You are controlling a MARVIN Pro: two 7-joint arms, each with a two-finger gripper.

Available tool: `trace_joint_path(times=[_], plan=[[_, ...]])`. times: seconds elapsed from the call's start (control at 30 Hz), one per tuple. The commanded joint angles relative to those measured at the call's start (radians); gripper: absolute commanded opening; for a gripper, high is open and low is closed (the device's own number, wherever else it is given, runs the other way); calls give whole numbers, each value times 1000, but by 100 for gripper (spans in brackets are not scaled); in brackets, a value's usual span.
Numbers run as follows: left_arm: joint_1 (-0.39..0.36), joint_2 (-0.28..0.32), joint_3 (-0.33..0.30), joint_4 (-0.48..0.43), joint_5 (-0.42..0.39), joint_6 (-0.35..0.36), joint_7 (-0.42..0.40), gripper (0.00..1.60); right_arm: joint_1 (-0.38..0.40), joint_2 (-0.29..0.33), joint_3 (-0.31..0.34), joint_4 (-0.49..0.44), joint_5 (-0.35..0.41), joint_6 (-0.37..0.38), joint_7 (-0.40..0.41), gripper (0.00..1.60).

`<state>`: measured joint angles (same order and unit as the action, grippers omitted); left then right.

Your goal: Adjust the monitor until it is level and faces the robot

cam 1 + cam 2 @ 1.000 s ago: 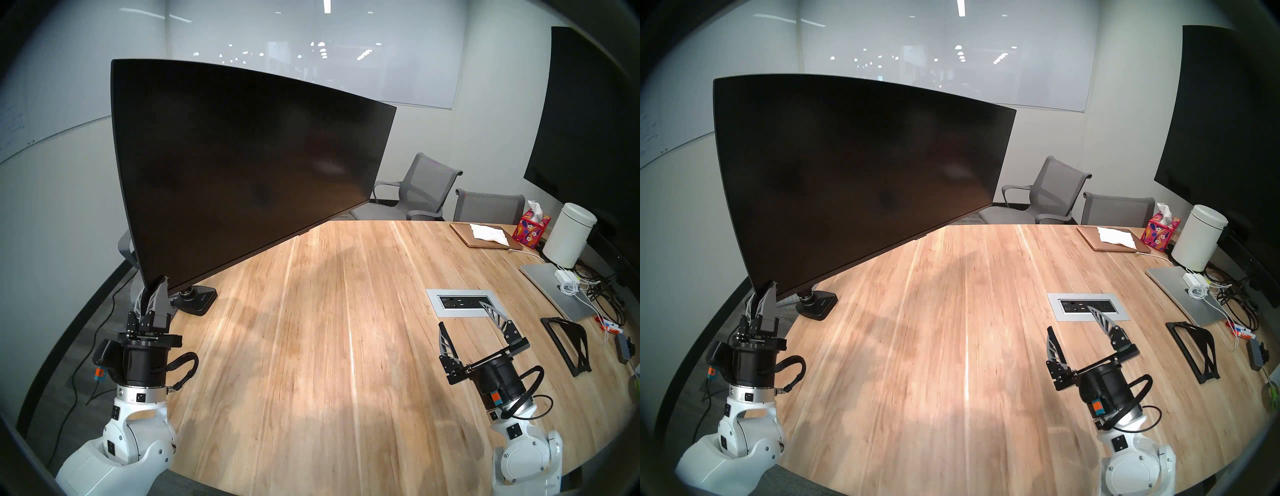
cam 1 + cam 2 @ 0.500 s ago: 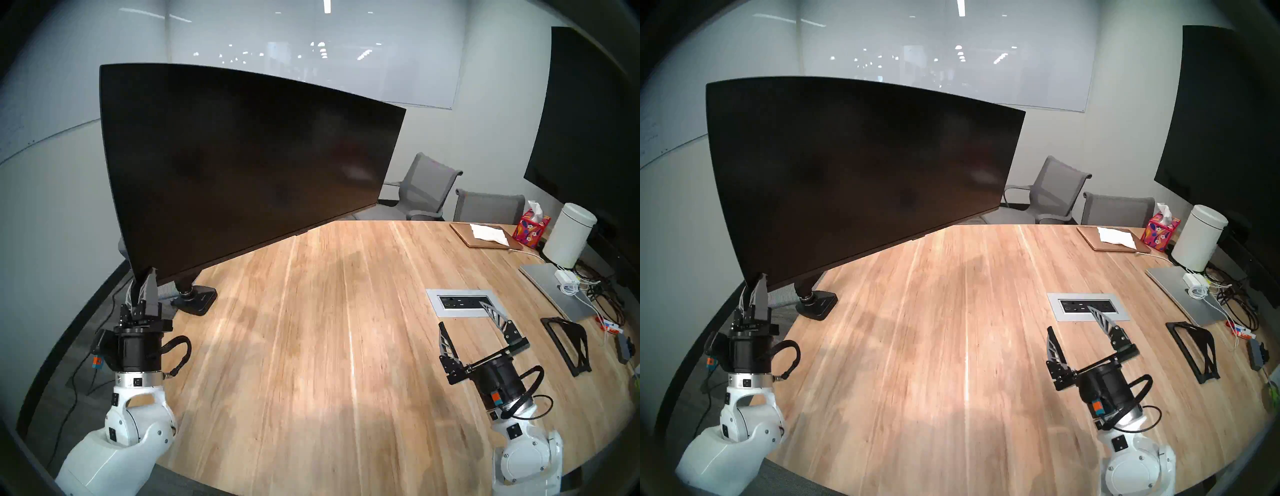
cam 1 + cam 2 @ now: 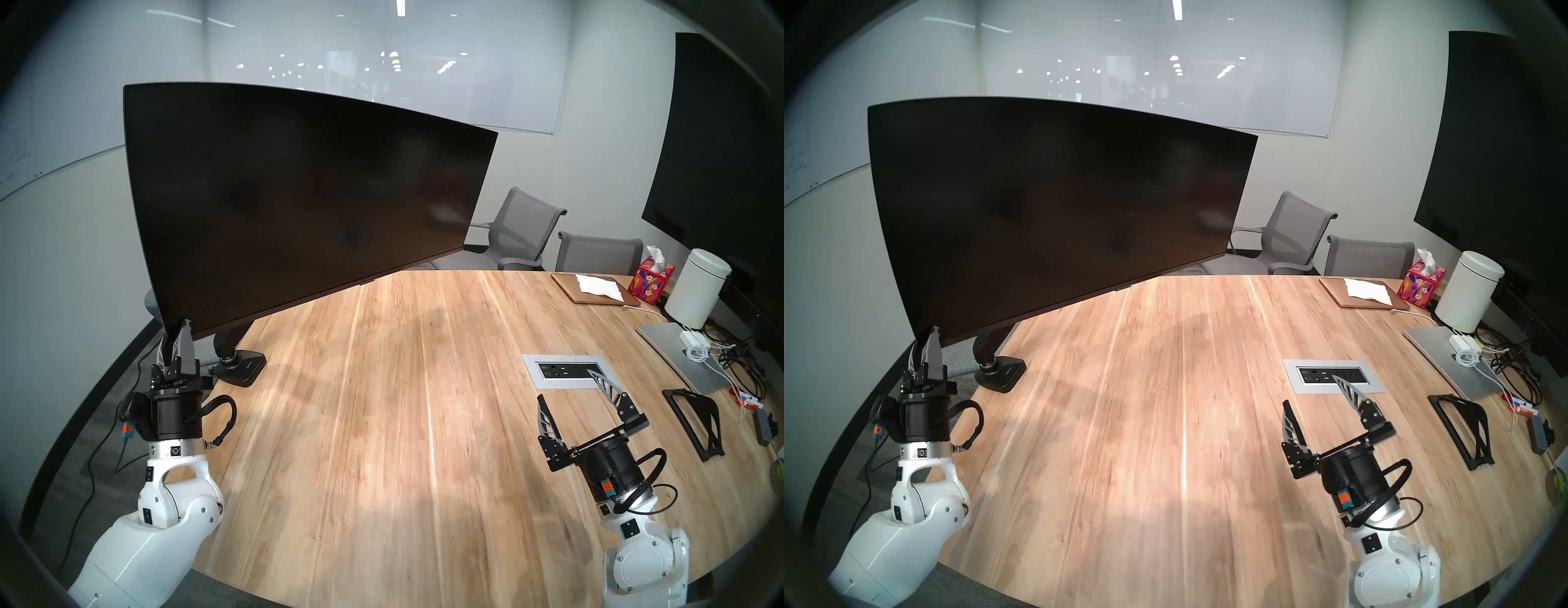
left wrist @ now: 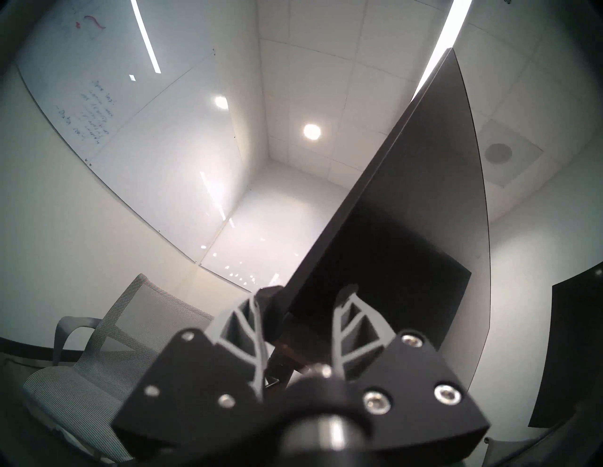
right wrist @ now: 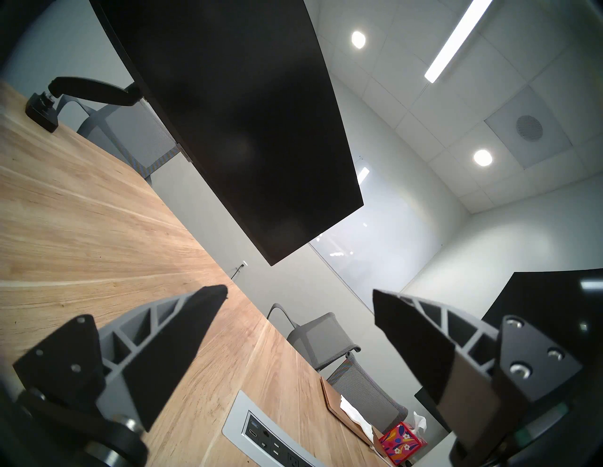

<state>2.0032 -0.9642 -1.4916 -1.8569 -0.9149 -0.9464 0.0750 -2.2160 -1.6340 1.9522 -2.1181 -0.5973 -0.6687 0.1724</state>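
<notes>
Two head views first. In the left eye you see the monitor [image 3: 305, 204] hanging over the left part of the wooden table [image 3: 403, 424], canted, its right end farther back, the bottom edge sloping down to its near left corner. The left gripper [image 3: 176, 339] sits at that lower left corner, fingers straddling the edge. The right gripper [image 3: 568, 388] hovers over the table near the power outlet box [image 3: 564, 371], spread wide, empty. A tissue box [image 3: 650, 281] at far right has a tissue standing out of its top; a white canister [image 3: 698, 293] beside it is lidded, contents hidden.

Right eye: same layout; the monitor's clamp base [image 3: 1002, 373] grips the table's left edge.

Left wrist: the corner of the monitor [image 4: 391, 228] lies between the two fingers [image 4: 248, 323]; a gap shows at the right finger, so you cannot tell whether they clamp it.

Right wrist: fingers [image 5: 182, 329] well apart, monitor [image 5: 248, 124] above and ahead.
</notes>
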Motion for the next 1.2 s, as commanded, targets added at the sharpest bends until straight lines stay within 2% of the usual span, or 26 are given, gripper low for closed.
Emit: trace_joint_path(times=[0.0, 0.47, 1.17], plan=[[-17, -10, -9, 17, -28, 17, 28, 0, 2, -2, 0, -21, 7, -1, -3, 160], [-70, -19, -23, 54, -56, 34, 34, 0, 2, -2, 0, -21, 7, -1, -3, 160], [-121, -51, -12, 97, -10, 52, 64, 0, 1, -2, 0, -22, 7, -1, -3, 160]])
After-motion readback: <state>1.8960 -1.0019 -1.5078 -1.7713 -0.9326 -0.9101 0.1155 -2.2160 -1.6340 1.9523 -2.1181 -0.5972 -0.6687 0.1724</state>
